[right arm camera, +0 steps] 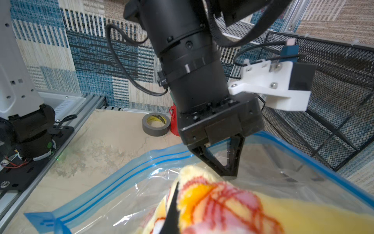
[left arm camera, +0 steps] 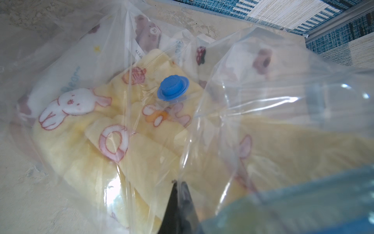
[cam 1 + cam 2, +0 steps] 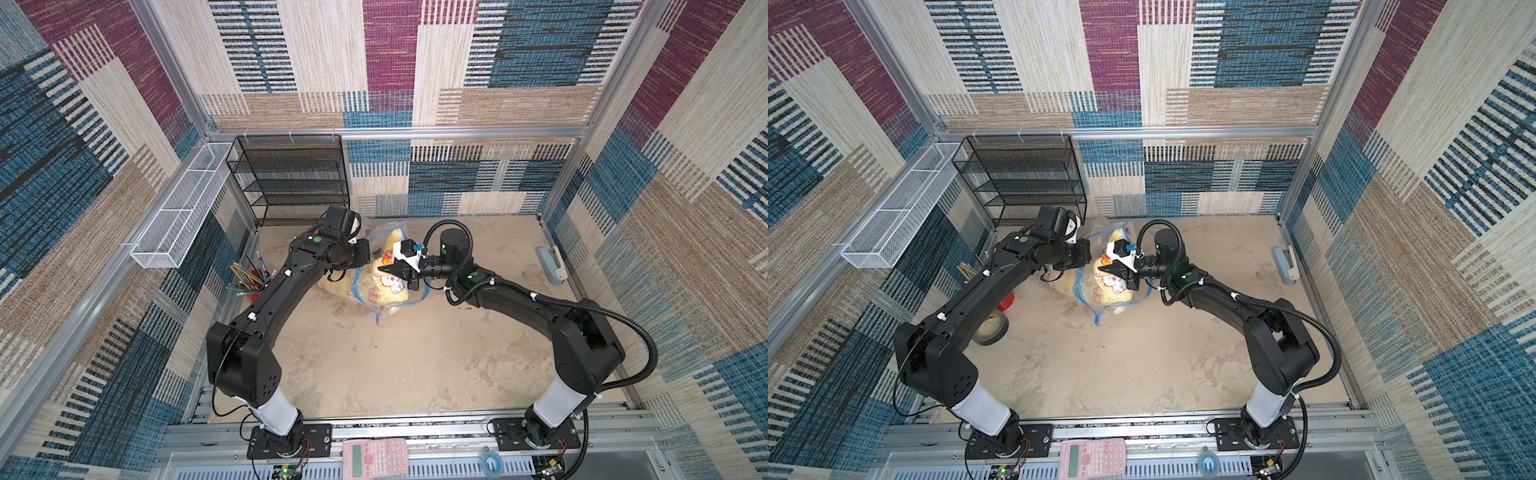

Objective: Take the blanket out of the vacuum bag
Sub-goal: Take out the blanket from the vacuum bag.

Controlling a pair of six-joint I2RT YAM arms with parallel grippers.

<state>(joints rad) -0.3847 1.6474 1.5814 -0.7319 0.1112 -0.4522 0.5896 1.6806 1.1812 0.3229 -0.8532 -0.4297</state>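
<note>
Mid-frame, the left end effector [image 1: 229,172] pinches the vacuum bag [image 1: 293,162] while the right end effector [image 3: 384,271] clamps the blanket [image 1: 222,202], apparently only partly out.

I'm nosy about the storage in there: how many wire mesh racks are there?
2. A white mesh basket hangs on the left side wall; a black mesh shelf rack stands at the back left of the table. Others could be hidden from view.
</note>
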